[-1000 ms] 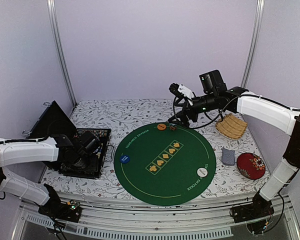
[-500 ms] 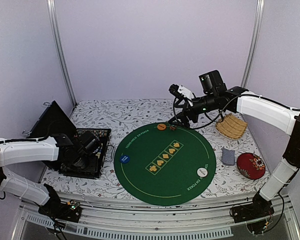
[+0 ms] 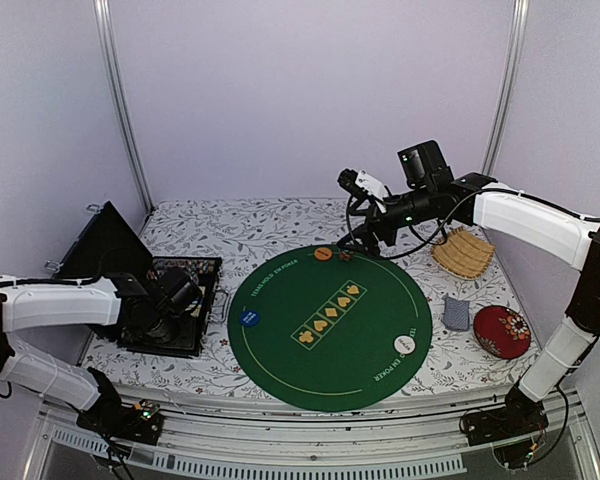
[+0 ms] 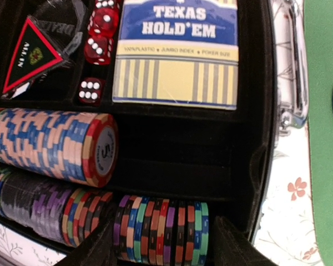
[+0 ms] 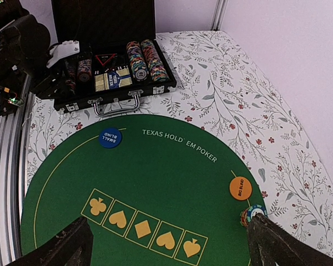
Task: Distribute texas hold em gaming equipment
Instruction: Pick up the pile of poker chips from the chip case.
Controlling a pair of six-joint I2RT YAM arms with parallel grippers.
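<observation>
Green felt on floral white, stripes inside a black case.
Round mat deep green with yellow lettering, ring and suit boxes; blue disc, orange disc, white disc; desk cloth white with grey leaves and small red flowers. In the black case: card box blue above pale-yellow stripes, dice clear red with white pips, chip rows striped salmon-and-blue, black-and-purple, and mixed red, green, blue, black. Cards grey-blue; dish red, patterned.

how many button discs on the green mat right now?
3: blue disc at the green mat's left edge, orange disc at its far edge, white disc near-right. More could be hidden in the open case.
</observation>
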